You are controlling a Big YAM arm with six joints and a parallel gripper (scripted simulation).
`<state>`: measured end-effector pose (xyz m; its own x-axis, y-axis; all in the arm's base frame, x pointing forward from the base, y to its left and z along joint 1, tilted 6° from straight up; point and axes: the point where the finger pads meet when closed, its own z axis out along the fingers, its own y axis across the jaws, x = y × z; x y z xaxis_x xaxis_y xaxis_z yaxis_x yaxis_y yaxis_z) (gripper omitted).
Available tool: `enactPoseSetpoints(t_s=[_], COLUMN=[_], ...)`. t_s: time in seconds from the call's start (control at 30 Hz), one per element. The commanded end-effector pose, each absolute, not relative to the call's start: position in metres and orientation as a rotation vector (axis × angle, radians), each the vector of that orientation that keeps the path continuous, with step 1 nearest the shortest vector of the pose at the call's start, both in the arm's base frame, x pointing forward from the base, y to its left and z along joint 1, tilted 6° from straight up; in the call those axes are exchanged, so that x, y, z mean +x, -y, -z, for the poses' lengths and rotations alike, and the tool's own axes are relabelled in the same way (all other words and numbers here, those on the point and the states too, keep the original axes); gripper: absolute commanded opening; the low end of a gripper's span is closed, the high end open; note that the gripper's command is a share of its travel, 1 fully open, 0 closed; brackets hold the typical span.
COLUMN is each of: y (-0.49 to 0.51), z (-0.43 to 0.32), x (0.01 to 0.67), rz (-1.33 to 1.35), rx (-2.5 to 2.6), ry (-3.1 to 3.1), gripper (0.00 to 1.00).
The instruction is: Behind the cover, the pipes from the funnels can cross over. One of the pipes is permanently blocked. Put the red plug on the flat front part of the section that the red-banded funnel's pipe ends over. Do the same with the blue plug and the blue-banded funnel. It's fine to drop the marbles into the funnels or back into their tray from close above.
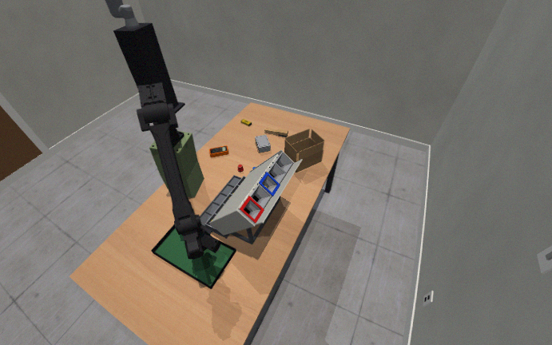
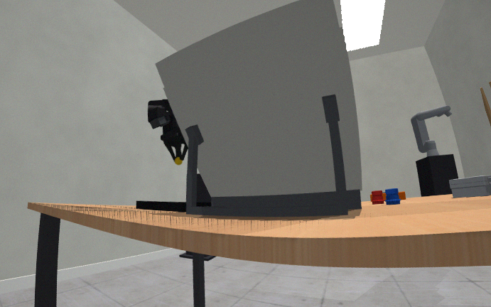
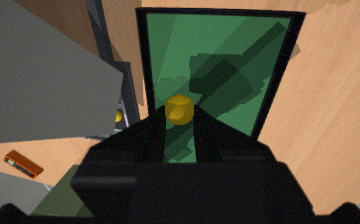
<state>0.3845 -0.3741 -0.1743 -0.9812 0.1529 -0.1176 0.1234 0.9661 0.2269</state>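
My gripper (image 2: 178, 157) (image 3: 179, 111) (image 1: 195, 254) is shut on a yellow marble (image 2: 178, 160) (image 3: 179, 109). It holds the marble above the green marble tray (image 1: 168, 251) (image 3: 221, 45), beside the left end of the grey cover (image 2: 262, 114) (image 1: 236, 205). The red-banded funnel (image 1: 251, 208) and the blue-banded funnel (image 1: 268, 184) open on the cover's top. The row of grey sections (image 1: 221, 198) runs along its front. A second yellow marble (image 3: 118, 116) shows in the section under the cover's edge. The red plug (image 1: 240, 168) (image 2: 376, 197) and the blue plug (image 2: 391, 196) stand on the table beyond the sections.
A green box (image 1: 187, 164) stands by the arm. An orange device (image 1: 218, 150) (image 3: 23, 164), a grey case (image 1: 262, 144) (image 2: 475, 185), a cardboard box (image 1: 303, 148) and a small yellow item (image 1: 245, 122) lie at the table's far end.
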Motion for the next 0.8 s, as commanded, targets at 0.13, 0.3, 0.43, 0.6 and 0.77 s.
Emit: enactPoseSetpoints(t_s=[0.13, 0.3, 0.43, 0.6, 0.77], y=[0.377, 0.369, 0.363, 0.344, 0.3], z=[0.168, 0.157, 0.148, 0.138, 0.118], x=[0.345, 0.307, 0.275, 0.275, 0.292], rz=[-0.332, -0.331, -0.331, -0.319, -0.29], rx=[0.22, 0.22, 0.22, 0.224, 0.235], ry=[-2.979, -2.979, -2.979, -2.965, -2.932], gripper=[0.0, 0.0, 0.0, 0.0, 0.0])
